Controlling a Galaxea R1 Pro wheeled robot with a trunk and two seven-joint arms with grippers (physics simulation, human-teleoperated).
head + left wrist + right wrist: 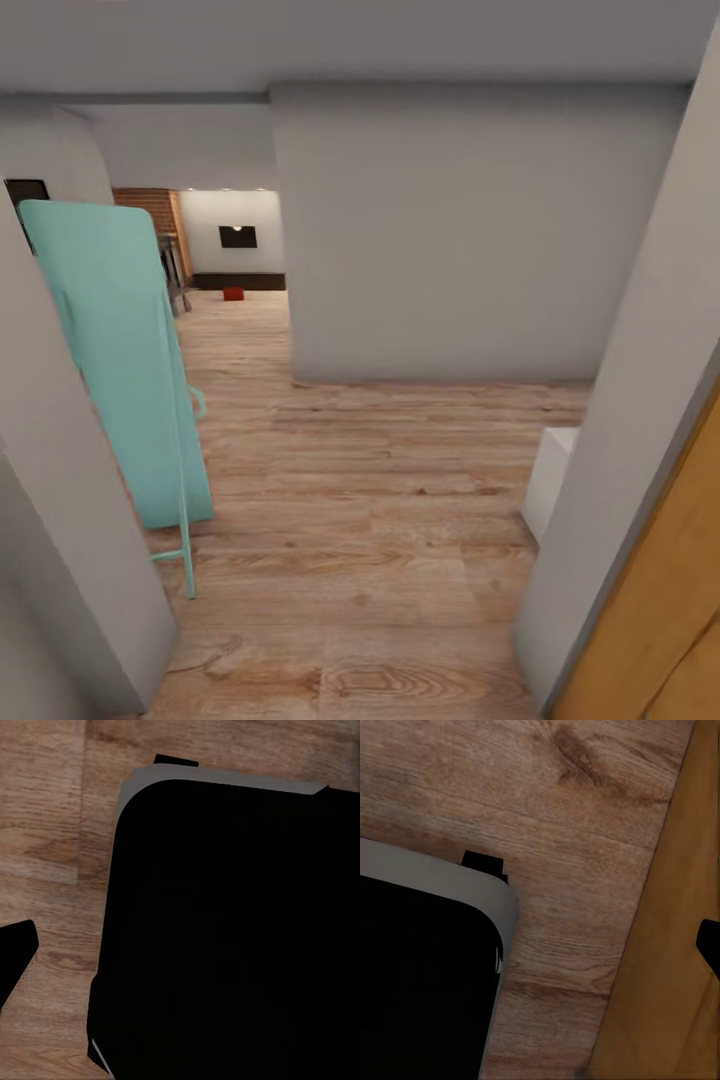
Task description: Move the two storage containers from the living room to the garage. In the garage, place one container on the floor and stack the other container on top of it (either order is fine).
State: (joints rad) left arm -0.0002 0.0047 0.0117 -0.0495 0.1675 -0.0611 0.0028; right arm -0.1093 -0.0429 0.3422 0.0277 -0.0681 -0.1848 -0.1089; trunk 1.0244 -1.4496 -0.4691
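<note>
A small red storage container sits on grainy wood planks far off; either end effector's state is unclear

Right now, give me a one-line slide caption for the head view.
Light wood plank hallway floor, teal folded ironing board leaning at left; small orange-red bin far ahead.

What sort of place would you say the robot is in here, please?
Most likely a hallway inside a home: wood plank floor, plain white walls, an orange wooden door at the right, and an opening to a room with a brick fireplace.

Wood floor, grey walls, orange door.
</note>
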